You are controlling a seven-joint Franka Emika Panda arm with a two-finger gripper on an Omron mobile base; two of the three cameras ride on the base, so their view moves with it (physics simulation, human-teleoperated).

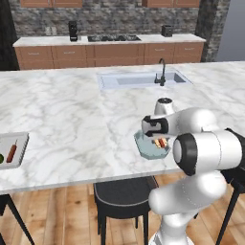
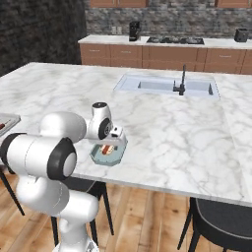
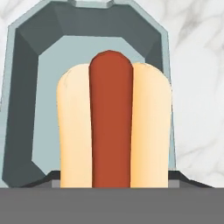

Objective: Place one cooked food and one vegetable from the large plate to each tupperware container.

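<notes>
One hot dog (image 3: 114,127), a red sausage in a pale bun, sits directly below my tool (image 1: 160,139) and runs lengthwise up the middle of the hand view. Behind it lies the grey-green tub (image 3: 26,87), a rounded-square container with dark sloped walls and a lighter flat floor. The tub stands on the marble desk (image 1: 72,110) close to the near edge, and in the left base view the hot dog (image 1: 160,142) appears inside the tub (image 1: 143,146), partly covered by my wrist. The right base view gives the same arrangement: the tub (image 2: 106,156) is under my tool (image 2: 109,145), and the hot dog (image 2: 106,148) shows as a red and tan patch within it. I cannot tell whether my tool is apart, together, or clamped on the hot dog, because the fingertips are hidden in all three views. The large plate, a light-grey rectangular tray (image 1: 21,148), lies well apart at the far left of the desk in the left base view; it holds a sausage-like item (image 1: 11,152) and a small green item (image 1: 1,158) at the picture edge. A sink (image 1: 139,80) with a dark faucet (image 1: 161,72) is set into the far side of the desk. A dark stool (image 1: 122,194) stands under the near edge of the desk.
</notes>
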